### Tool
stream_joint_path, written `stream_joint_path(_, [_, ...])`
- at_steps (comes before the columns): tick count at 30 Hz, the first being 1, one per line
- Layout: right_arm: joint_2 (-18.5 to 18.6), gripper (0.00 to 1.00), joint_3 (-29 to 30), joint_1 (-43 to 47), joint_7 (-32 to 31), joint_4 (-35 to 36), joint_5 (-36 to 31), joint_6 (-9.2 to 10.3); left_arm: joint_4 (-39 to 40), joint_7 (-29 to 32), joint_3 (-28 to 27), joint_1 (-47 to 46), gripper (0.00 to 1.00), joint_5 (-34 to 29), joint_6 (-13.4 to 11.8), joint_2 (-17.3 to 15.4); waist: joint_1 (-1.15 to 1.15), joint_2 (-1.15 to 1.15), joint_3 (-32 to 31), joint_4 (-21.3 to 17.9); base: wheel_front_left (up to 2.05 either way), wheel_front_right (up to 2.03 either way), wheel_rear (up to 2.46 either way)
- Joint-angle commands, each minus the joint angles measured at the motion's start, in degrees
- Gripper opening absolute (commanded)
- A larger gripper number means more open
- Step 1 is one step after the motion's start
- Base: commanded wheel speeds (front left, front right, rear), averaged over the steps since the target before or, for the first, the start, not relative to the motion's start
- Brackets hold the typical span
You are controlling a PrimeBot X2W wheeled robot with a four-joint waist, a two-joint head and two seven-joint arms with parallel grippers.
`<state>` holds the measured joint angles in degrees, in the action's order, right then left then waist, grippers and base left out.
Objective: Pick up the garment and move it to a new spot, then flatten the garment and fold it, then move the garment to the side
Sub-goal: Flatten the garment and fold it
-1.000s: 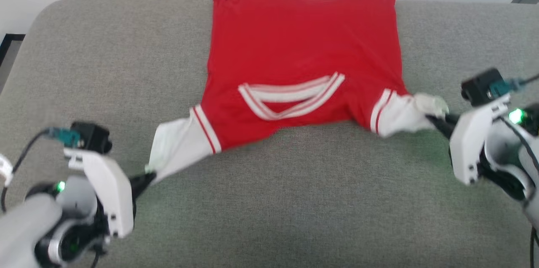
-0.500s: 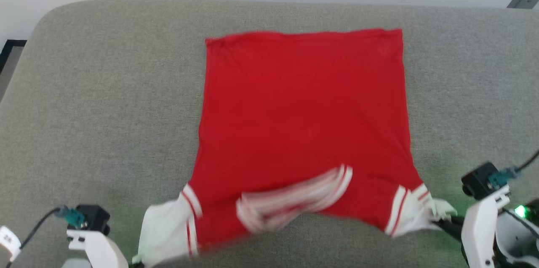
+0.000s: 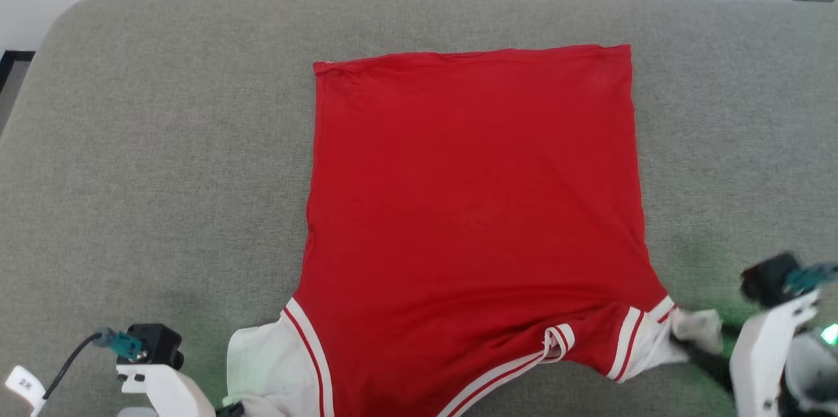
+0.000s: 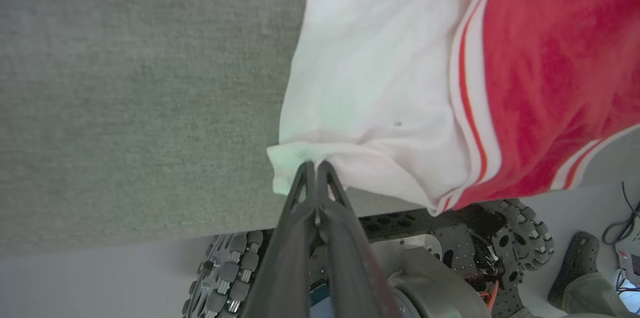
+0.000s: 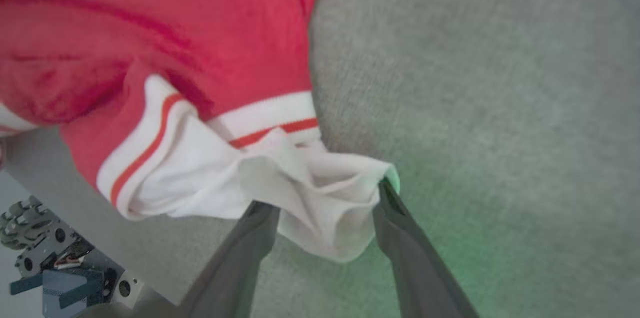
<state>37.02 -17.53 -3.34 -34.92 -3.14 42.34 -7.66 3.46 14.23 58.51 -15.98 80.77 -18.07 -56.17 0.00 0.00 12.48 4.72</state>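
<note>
I am flattening the shirt [image 3: 471,207], left pincer [image 4: 315,165] pinching its seven-o'clock sleeve [image 3: 262,364], right pincer [image 5: 321,197] spread at four o'clock; folding, I judge, needs fresh grips.

- The grey fabric-covered tabletop [image 3: 163,142] is taking up the whole width in front of me, its far left corner rounding off.
- The garment [image 3: 471,207] is lying on it, red body spreading flat, hem pointing to the far side.
- Its white-sleeved shoulder end is reaching the near edge and drooping over it.
</note>
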Motion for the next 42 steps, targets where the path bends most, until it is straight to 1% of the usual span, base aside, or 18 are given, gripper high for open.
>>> stream_joint_path(1, [-0.8, 1.0, 2.4, -0.3, -0.9, 1.3, -1.8, 0.31, 0.2, -0.5, -0.5, -0.4, 0.0, -0.2, 0.3, 0.3, 0.0, 0.0, 0.4, 0.1, 0.0, 0.0, 0.0])
stream_joint_path(6, [-7.3, 1.0, 12.2, -2.9, -4.1, 10.0, -8.3, 0.18, 0.9, -1.3, -1.5, -1.7, 0.0, -0.4, 0.2, 0.7, 0.0, 0.0, 2.0, 0.3, 0.0, 0.0, 0.0])
stream_joint_path(8, [-10.4, 1.0, 15.0, -5.3, -5.4, 12.2, -11.2, 0.18, 1.2, -1.6, -1.9, -1.8, 0.0, -0.2, 0.3, 0.9, 0.0, 0.0, 2.9, 0.4, 0.0, 0.0, 0.0])
stream_joint_path(11, [-13.7, 1.0, 17.3, -10.4, -6.6, 13.1, -15.6, 0.18, 1.4, -1.5, -2.2, -3.0, 0.0, -0.9, 0.4, 1.3, 0.0, 0.0, 4.3, 1.0, 0.0, 0.0, 0.0])
stream_joint_path(12, [-15.1, 1.0, 17.8, -12.5, -6.7, 12.5, -16.3, 0.18, 1.4, -1.4, -2.3, -3.3, 0.0, -1.1, 0.5, 1.4, 0.0, 0.0, 4.7, 1.2, 0.0, 0.0, 0.0])
stream_joint_path(13, [-15.6, 1.0, 18.3, -14.5, -6.5, 11.5, -17.6, 0.18, 1.4, -1.3, -2.2, -3.7, 0.0, -1.4, 0.6, 1.6, 0.0, 0.0, 5.3, 1.6, 0.0, 0.0, 0.0])
stream_joint_path(15, [-16.5, 1.0, 18.6, -18.7, -6.1, 8.6, -19.0, 0.18, 1.3, -1.1, -2.2, -4.8, 0.0, -1.7, 1.0, 2.2, 0.0, 0.0, 6.3, 2.5, 0.0, 0.0, 0.0])
stream_joint_path(18, [-16.8, 1.0, 18.5, -25.3, -5.1, 2.5, -20.7, 0.18, 0.9, -0.6, -2.1, -6.4, 0.0, -2.5, 1.8, 3.4, 0.0, 0.0, 7.8, 4.0, 0.0, 0.0, 0.0])
stream_joint_path(27, [-15.3, 1.0, 18.5, -42.8, -4.4, -21.6, -24.2, 0.18, -2.0, 0.6, -1.5, -10.8, 0.0, -4.6, 4.9, 7.4, 0.0, 0.0, 12.2, 9.3, 0.0, 0.0, 0.0])
stream_joint_path(33, [-15.4, 1.0, 18.3, -51.3, -7.5, -36.1, -25.2, 0.18, -4.7, 0.8, -1.1, -12.9, 0.0, -5.3, 6.7, 9.8, 0.0, 0.0, 14.5, 12.0, 0.0, 0.0, 0.0])
stream_joint_path(35, [-16.0, 1.0, 18.5, -52.6, -9.8, -40.8, -25.2, 0.17, -5.7, 0.7, -1.2, -13.2, 0.0, -5.0, 7.1, 10.5, 0.0, 0.0, 15.0, 12.5, 0.0, 0.0, 0.0])
stream_joint_path(39, [-16.5, 1.0, 18.0, -52.7, -17.4, -50.0, -26.5, 0.18, -7.4, 0.5, -1.2, -13.5, 0.0, -4.7, 7.9, 11.5, 0.0, 0.0, 15.2, 12.9, 0.0, 0.0, 0.0])
stream_joint_path(40, [-16.6, 0.43, 17.1, -52.6, -18.6, -51.1, -26.9, 0.18, -7.8, 0.5, -1.2, -13.5, 0.0, -4.5, 8.0, 11.7, 0.0, 0.0, 15.2, 12.9, 0.0, 0.0, 0.0])
stream_joint_path(41, [-16.3, 0.0, 16.8, -52.7, -19.4, -51.9, -26.6, 0.18, -8.2, 0.4, -1.4, -13.5, 0.0, -4.2, 8.1, 11.8, 0.0, 0.0, 15.1, 12.8, 0.0, 0.0, 0.0])
stream_joint_path(42, [-16.3, 0.0, 16.6, -52.8, -19.5, -52.2, -26.1, 0.18, -8.5, 0.3, -1.5, -13.5, 0.0, -4.1, 8.2, 11.9, 0.0, 0.0, 14.9, 12.6, 0.0, 0.0, 0.0])
